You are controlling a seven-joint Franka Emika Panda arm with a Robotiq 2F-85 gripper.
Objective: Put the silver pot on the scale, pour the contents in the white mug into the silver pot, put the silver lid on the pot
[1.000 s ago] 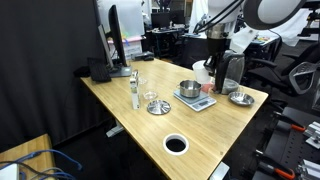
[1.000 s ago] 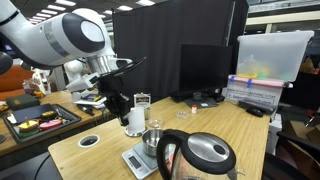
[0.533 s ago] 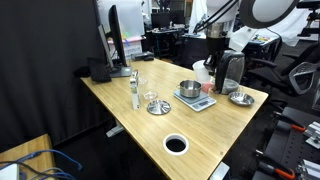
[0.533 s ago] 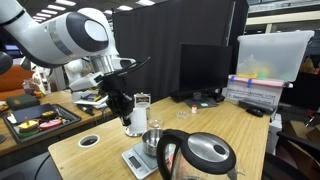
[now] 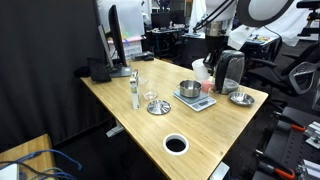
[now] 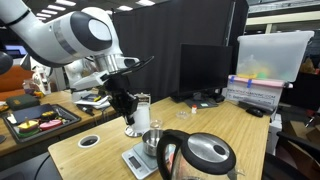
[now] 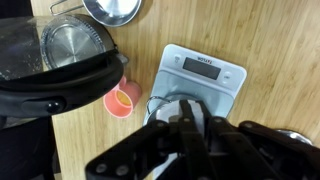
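The silver pot [image 5: 189,90] sits on the pale scale [image 5: 198,103]; both also show in an exterior view, the pot [image 6: 152,141] on the scale [image 6: 137,160]. My gripper [image 6: 130,103] is shut on the white mug [image 6: 139,114] and holds it well above the table, beside the pot. In an exterior view the mug [image 5: 202,72] hangs behind the scale. The silver lid [image 5: 157,106] with its knob lies on the table to the left. In the wrist view my fingers [image 7: 186,122] cover the mug and most of the pot; the scale [image 7: 208,70] shows beyond them.
A tall steel-and-black kettle [image 5: 231,71] stands next to the scale, with a flat silver dish [image 5: 241,98] and a small pink cup [image 7: 122,102] near it. A white-rimmed hole is in the table top, and a bottle [image 5: 135,90] is on the table. Monitors stand at the back.
My gripper still holds the white mug and has barely moved. Pot, scale and lid have not moved.
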